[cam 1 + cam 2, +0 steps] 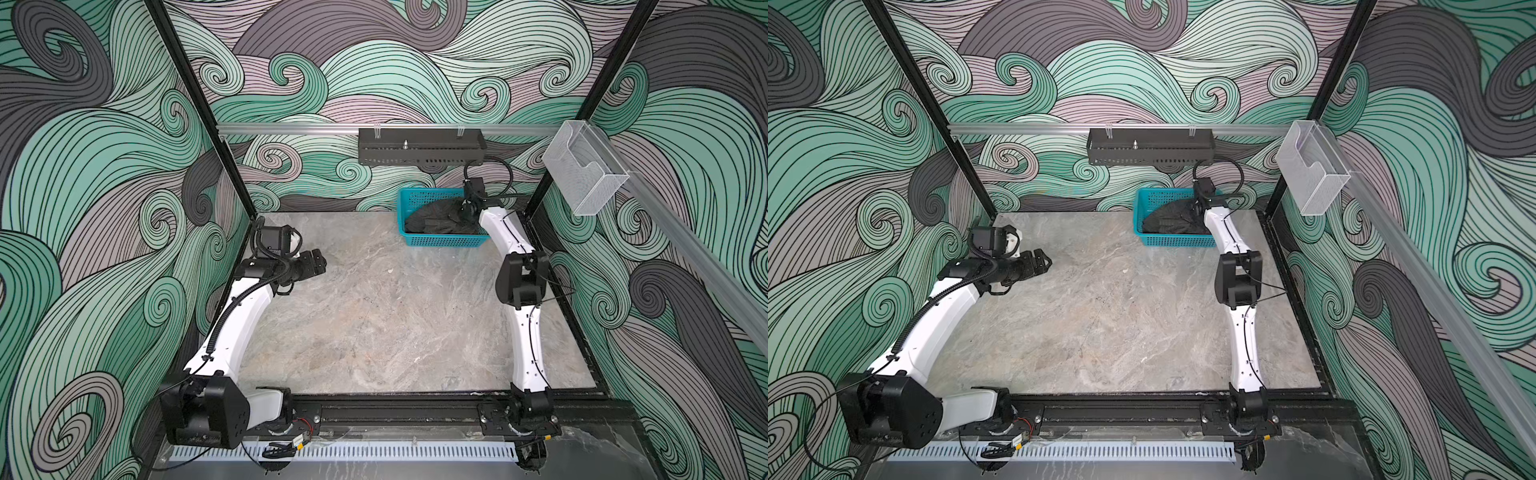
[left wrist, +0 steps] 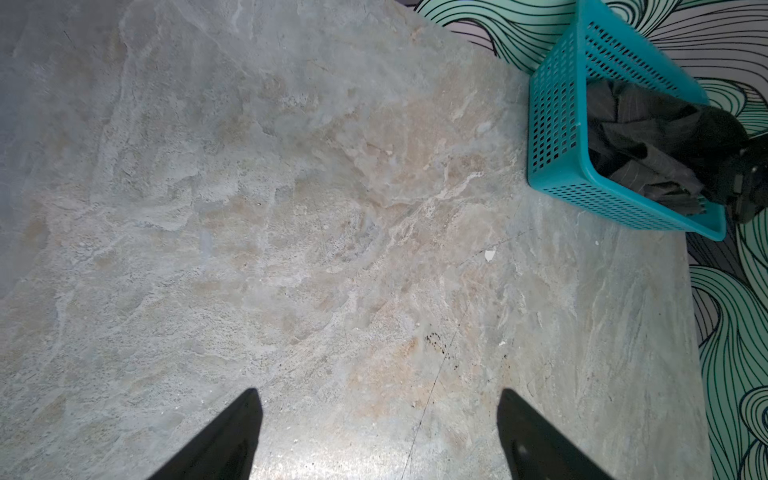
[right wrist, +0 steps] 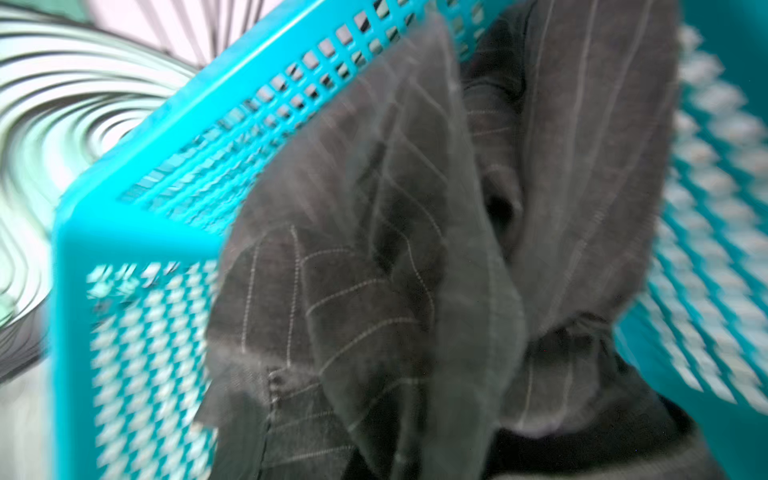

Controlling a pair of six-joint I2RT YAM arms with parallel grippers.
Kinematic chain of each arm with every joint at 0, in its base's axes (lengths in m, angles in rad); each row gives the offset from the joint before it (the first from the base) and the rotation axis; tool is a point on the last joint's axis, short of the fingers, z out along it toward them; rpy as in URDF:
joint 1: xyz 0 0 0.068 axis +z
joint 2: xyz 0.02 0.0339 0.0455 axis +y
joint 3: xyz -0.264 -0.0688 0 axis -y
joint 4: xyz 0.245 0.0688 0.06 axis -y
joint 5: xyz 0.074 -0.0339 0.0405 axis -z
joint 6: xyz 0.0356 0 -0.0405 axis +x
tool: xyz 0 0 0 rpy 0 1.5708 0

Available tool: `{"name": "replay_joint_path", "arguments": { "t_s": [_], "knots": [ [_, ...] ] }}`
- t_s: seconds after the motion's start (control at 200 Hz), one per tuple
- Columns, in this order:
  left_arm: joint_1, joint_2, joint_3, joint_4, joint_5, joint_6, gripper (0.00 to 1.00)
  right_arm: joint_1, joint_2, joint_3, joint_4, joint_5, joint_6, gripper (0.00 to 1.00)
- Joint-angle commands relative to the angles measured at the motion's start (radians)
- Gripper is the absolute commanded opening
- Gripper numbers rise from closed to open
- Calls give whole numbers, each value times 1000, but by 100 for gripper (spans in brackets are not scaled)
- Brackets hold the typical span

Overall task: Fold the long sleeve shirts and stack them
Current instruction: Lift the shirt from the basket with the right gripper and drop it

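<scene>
Read the table (image 1: 374, 316) as a clock face in both top views, with 6 o'clock at the near edge. Your left arm (image 1: 245, 328) rises from its base at about 7 o'clock, and your right arm (image 1: 528, 345) from about 5 o'clock.

Farther in, at about 9 o'clock, your left gripper (image 1: 316, 262) hangs above the table, pointing toward 3 o'clock. Its jaws stand wide apart and hold nothing. In the left wrist view the two dark fingers (image 2: 232, 440) frame only the stone-patterned surface.

Farthest from you, at about 1 o'clock by the far edge, the teal mesh basket (image 1: 440, 241) stands on the table. The shirt (image 1: 432, 224), dark with thin pale pinstripes, lies crumpled inside it.

Your right arm runs along the 3 o'clock side, and your right gripper (image 1: 464, 212) dips into the basket's 3 o'clock end. Its jaws are closed, pinching a bunch of the shirt. In both top views the cloth rises in a peak to the gripper, while most of the shirt is down in the basket.

In the right wrist view, folds of the shirt (image 3: 415, 270) fill the picture, close up and blurred, with the basket's wall (image 3: 137, 232) beside them. The cloth hides the fingertips there.
</scene>
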Motion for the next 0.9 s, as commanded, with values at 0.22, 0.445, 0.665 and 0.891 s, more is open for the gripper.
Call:
{"name": "replay_joint_path", "arguments": {
  "t_s": [0.22, 0.445, 0.665, 0.891],
  "knots": [
    [-2, -237, 8, -71, -29, -2, 91, 35, -654, -243, 60, 12, -103, 0],
    [-3, -335, -3, -127, -31, -17, 91, 105, -819, -206, -76, -94, -130, 0],
    [-2, -397, -11, -175, -34, -25, 91, 234, -900, -246, -85, -196, -127, 0],
    [-2, -431, 14, -199, -45, -32, 91, 365, -830, -3, -67, -351, -141, 0]
  ]
}}
